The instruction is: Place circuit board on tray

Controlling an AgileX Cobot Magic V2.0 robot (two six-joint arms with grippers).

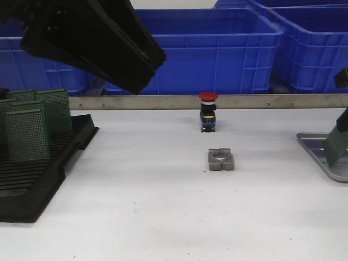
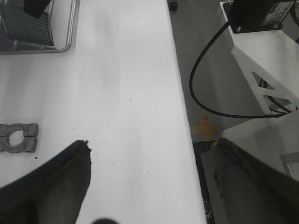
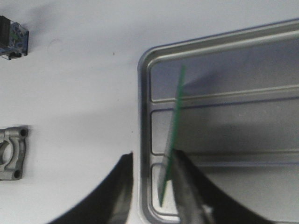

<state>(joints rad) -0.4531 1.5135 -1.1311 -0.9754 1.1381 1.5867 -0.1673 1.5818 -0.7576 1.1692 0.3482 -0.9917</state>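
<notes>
Green circuit board: it stands on edge, tilted, directly over the near end of the tray, its long axis running away from the fingers out across the tray's ridges.
Right gripper: its two dark fingers are spread; the board lies against the inner face of one finger, and I cannot tell whether it is pinched or only leaning there.
Grey metal tray: it lies flat at the right edge of the white table, with a raised rim, rounded corners and parallel ridges; the board's lower edge looks close to the base, but contact is hidden.
Key relation: the board is already above the tray, inside the rim, so the coming move judges as a short lowering and a tip flat, not a carry.
Nearer arm: the right arm, which hovers at the tray; the left one is well apart.
Left gripper: its fingers are wide apart, holding nothing, raised above the table's left side.
Other boards: several stand upright in a black slotted rack at the left.
Clutter: a grey metal clamp block and a red-capped push button sit mid-table, clear of the tray.
Risk: the tilted board could slide or fall outside the rim when let go.
</notes>
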